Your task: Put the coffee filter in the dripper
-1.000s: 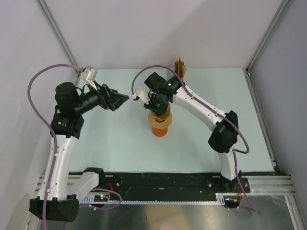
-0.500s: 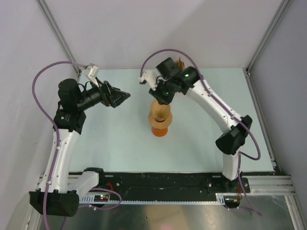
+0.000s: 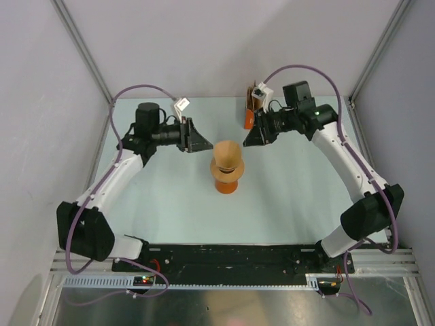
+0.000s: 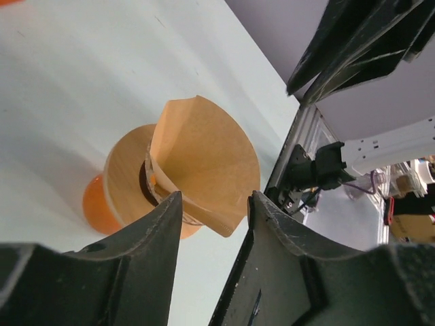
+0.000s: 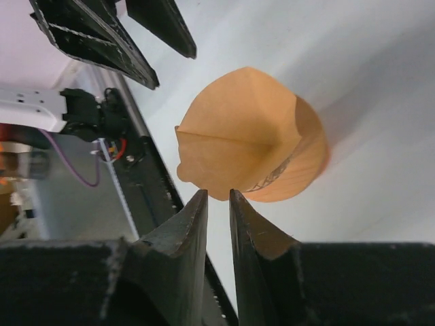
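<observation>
Coffee filter (image 3: 226, 151) in dripper (image 5: 273, 176) | left gripper (image 3: 204, 141) spread | right gripper (image 3: 247, 139) barely parted (box (image 3: 250, 121) behind)

A pale mint-green worktop (image 3: 163, 204) sits inside a plain booth, closed in by a white back wall (image 3: 224, 47) and greyish side walls (image 3: 41, 136), with slanting aluminium posts (image 3: 81, 49) running up the two far corners. Along its near edge lies a black rail (image 3: 231, 255), with a brushed metal sheet (image 3: 231, 309) below it. The light is soft and even, casting only faint shadows.
</observation>
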Controlling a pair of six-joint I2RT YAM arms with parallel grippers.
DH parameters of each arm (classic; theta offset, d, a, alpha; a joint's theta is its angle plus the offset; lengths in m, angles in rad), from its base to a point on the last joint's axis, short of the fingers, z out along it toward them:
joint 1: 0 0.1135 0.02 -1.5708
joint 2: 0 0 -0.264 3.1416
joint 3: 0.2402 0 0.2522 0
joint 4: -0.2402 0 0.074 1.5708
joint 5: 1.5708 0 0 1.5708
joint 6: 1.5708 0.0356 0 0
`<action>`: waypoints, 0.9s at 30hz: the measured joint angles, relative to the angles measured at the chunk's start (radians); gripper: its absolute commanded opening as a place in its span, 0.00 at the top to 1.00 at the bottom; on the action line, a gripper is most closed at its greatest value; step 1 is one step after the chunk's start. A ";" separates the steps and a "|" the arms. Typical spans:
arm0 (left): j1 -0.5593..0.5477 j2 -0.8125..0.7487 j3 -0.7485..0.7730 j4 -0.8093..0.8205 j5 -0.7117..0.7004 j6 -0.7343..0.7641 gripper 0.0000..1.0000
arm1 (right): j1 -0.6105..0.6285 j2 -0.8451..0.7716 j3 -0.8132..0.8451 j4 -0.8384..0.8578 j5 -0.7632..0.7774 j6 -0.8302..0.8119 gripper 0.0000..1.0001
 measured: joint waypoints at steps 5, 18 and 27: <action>-0.047 0.061 0.003 0.005 0.014 -0.002 0.54 | -0.008 0.017 -0.136 0.140 -0.116 0.141 0.76; -0.077 0.080 0.000 0.059 0.049 -0.008 0.57 | 0.004 0.072 -0.200 0.265 -0.185 0.227 0.76; -0.086 0.108 -0.043 0.074 0.051 -0.009 0.60 | 0.009 0.092 -0.232 0.267 -0.184 0.227 0.77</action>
